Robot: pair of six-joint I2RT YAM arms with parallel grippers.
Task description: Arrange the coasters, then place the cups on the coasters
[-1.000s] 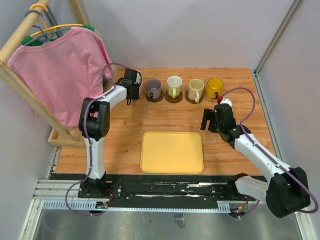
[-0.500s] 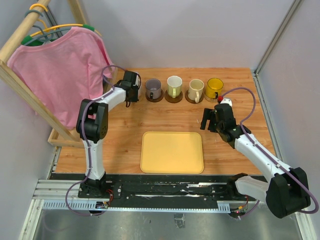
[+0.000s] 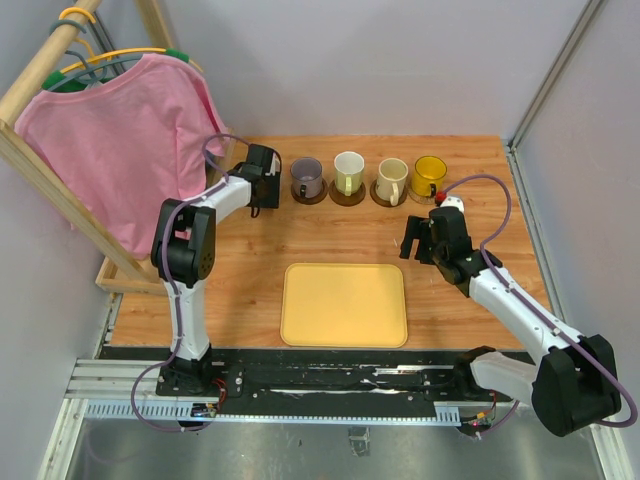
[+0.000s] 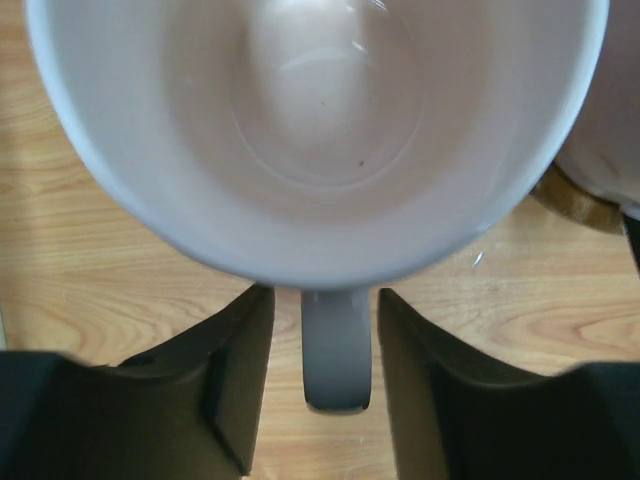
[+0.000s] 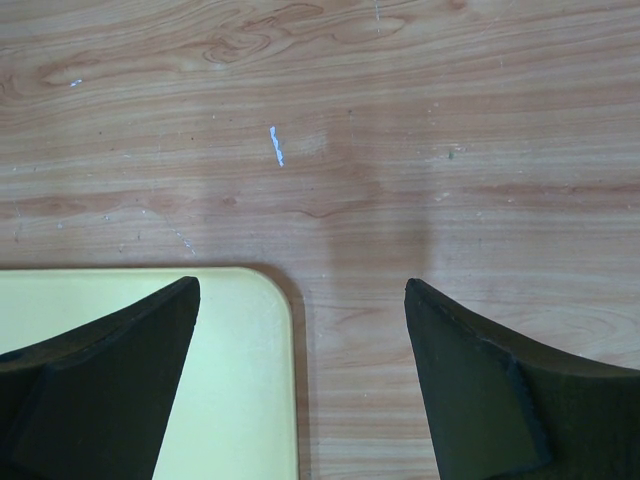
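Observation:
In the left wrist view a pale pink cup (image 4: 320, 130) fills the top of the picture and stands on the wood. Its handle (image 4: 335, 350) lies between my left gripper's (image 4: 322, 310) fingers, with a gap on each side, so the jaws are open. From above, the left gripper (image 3: 262, 170) hides this cup. Four cups stand on coasters along the back: grey-purple (image 3: 306, 177), white-greenish (image 3: 348, 171), cream (image 3: 392, 178), yellow (image 3: 430, 174). One coaster's edge (image 4: 580, 200) shows beside the pink cup. My right gripper (image 3: 420, 240) hangs open and empty.
A yellow tray (image 3: 344, 304) lies mid-table; its corner (image 5: 240, 380) sits under the right gripper (image 5: 302, 284). A pink shirt (image 3: 120, 140) hangs on a wooden rack (image 3: 40, 170) at the left, close to the left arm.
The left jaws have spread away from the pink cup's handle, letting go of it. The left arm's elbow shifted slightly left. The right arm has not moved.

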